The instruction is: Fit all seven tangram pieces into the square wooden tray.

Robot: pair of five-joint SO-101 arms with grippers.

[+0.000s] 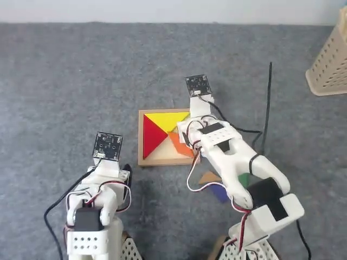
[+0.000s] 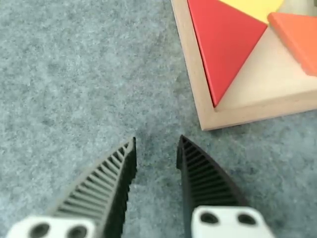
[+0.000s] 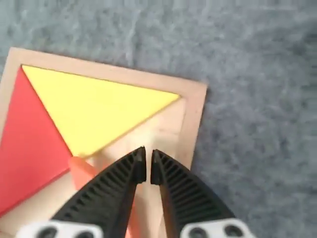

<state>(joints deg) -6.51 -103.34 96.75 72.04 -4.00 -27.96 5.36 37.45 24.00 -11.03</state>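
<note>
Just beneath right hand (image 3: 148,164): orange piece (image 3: 81,171), inside tray (image 3: 196,124).

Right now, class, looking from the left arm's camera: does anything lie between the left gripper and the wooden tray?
Nothing visible does. Bare grey carpet runs from the open left gripper up to the near corner of the tray. The red triangle lies inside the tray, beyond its rim.
</note>
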